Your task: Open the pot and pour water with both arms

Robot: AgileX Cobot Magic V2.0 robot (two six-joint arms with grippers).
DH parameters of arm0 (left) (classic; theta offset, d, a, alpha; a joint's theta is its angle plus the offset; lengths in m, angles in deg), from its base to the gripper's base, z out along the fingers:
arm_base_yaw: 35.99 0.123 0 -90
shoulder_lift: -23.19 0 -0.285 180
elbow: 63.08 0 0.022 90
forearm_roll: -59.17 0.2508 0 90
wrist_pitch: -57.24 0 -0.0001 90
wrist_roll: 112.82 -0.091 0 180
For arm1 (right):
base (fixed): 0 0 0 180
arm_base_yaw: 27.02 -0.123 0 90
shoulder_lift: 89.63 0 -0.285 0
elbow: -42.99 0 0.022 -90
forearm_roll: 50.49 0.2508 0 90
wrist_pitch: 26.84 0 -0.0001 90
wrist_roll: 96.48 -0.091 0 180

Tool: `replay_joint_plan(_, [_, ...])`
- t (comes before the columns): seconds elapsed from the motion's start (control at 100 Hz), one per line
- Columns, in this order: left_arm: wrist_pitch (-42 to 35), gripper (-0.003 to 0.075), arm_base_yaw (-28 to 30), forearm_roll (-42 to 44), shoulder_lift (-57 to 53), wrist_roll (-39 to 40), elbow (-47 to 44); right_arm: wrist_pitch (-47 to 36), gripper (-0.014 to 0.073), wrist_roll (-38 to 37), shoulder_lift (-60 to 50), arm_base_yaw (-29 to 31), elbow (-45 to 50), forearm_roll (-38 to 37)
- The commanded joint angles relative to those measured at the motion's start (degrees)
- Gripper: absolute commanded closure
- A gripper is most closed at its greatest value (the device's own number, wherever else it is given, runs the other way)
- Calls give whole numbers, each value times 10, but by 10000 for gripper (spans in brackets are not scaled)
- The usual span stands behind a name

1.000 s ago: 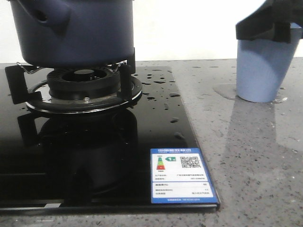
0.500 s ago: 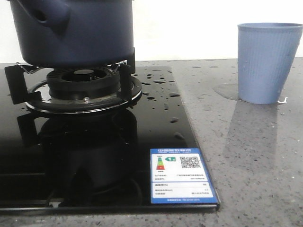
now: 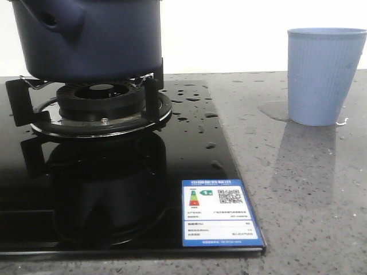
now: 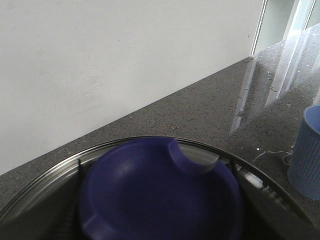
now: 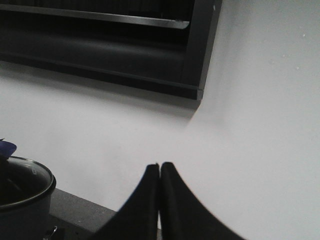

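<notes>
The dark navy pot (image 3: 86,40) stands on the gas burner (image 3: 100,106) at the left of the front view. Its glass lid (image 4: 45,175) is on, with a blue knob (image 4: 160,195) that fills the near part of the left wrist view, blurred and very close. Blurred left gripper fingers show on both sides of the knob. My right gripper (image 5: 159,165) is shut and empty, raised and facing the white wall, with the pot (image 5: 22,200) low to one side. Water drops (image 3: 195,97) lie on the black hob, and a thin puddle (image 3: 272,109) lies beside the cup.
A light blue ribbed cup (image 3: 324,74) stands upright on the grey counter at the right; it also shows in the left wrist view (image 4: 307,150). The black glass hob (image 3: 114,189) has an energy label (image 3: 218,212) at its front corner. A dark range hood (image 5: 100,40) hangs above.
One second ago a black gripper part was at the cup's rim at the top right of the front view. It has since gone up out of that view, and the cup stands alone.
</notes>
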Motion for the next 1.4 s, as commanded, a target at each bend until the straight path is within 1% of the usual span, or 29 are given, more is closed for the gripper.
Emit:
replay_joint_plan(0.0, [16, 451, -4, -34, -16, 6, 20, -11, 662, -2, -5, 3, -15, 13])
replay_joint_plan(0.07, [22, 370, -4, -39, -16, 6, 20, -11, 662, -2, -5, 3, -15, 13])
replay_joint_plan(0.12, [22, 276, -4, -47, -16, 6, 20, -11, 662, -2, -5, 3, -15, 13])
replay_joint_plan(0.19, [21, 171, -4, -57, -16, 6, 20, -11, 662, -2, -5, 3, -15, 13])
replay_joint_plan(0.26, [23, 122, -4, -61, -19, 6, 20, -11, 662, -2, -5, 3, -15, 13])
replay_joint_plan(0.35, [23, 124, -4, -62, -35, 6, 20, -11, 662, -2, -5, 3, -15, 13])
replay_joint_plan(0.42, [17, 158, -3, -60, -63, 10, 20, -12, 662, -2, -6, 3, -15, 13])
replay_joint_plan(0.49, [4, 262, -1, -30, -102, 56, 20, -12, 662, -7, -8, 3, -15, 7])
replay_joint_plan(0.51, [-4, 324, -1, -14, -115, 83, 20, -12, 662, -16, -9, 3, -14, -2])
replay_joint_plan(0.53, [-8, 358, -1, 6, -128, 105, 19, -12, 662, -28, -13, 3, -14, -14])
replay_joint_plan(0.55, [-15, 431, -1, 26, -143, 125, 15, -12, 662, -43, -15, 2, -13, -30])
replay_joint_plan(0.56, [-18, 431, -1, 32, -147, 131, 14, -12, 662, -49, -18, 2, -13, -36])
replay_joint_plan(0.57, [-20, 490, -1, 44, -158, 136, 11, -12, 662, -61, -19, 2, -12, -50])
replay_joint_plan(0.58, [-23, 511, -1, 50, -163, 146, 9, -13, 662, -68, -22, 2, -10, -57])
replay_joint_plan(0.59, [-24, 531, -1, 56, -174, 150, 7, -14, 662, -82, -23, 2, -9, -65])
replay_joint_plan(0.62, [-29, 635, -1, 79, -196, 168, -6, -18, 662, -115, -31, 2, -5, -110])
replay_joint_plan(0.63, [-31, 635, -1, 83, -202, 170, -9, -20, 662, -123, -34, 2, -4, -119])
replay_joint_plan(0.64, [-32, 695, -1, 88, -214, 171, -17, -22, 662, -139, -36, 2, -2, -140])
replay_joint_plan(0.66, [-36, 733, -1, 91, -232, 172, -25, -26, 662, -164, -43, 2, 2, -161])
replay_joint_plan(0.71, [-45, 740, -1, 95, -277, 172, -63, -42, 662, -217, -60, 2, 14, -247])
replay_joint_plan(0.76, [-59, 740, -1, 95, -324, 172, -103, -64, 662, -255, -78, 2, 29, -308])
replay_joint_plan(0.83, [-83, 740, -1, 95, -394, 172, -163, -89, 661, -290, -106, 2, 55, -355])
replay_joint_plan(0.99, [-131, 740, -1, 95, -539, 172, -292, -92, 661, -311, -156, 2, 109, -360])
replay_joint_plan(1.11, [-147, 740, -1, 91, -615, 172, -358, -100, 661, -311, -166, 2, 127, -362])
replay_joint_plan(1.24, [-144, 740, -1, 91, -669, 172, -398, -100, 661, -311, -166, 2, 131, -365])
replay_joint_plan(1.39, [-141, 740, -1, 91, -687, 172, -415, -100, 661, -311, -166, 2, 131, -366])
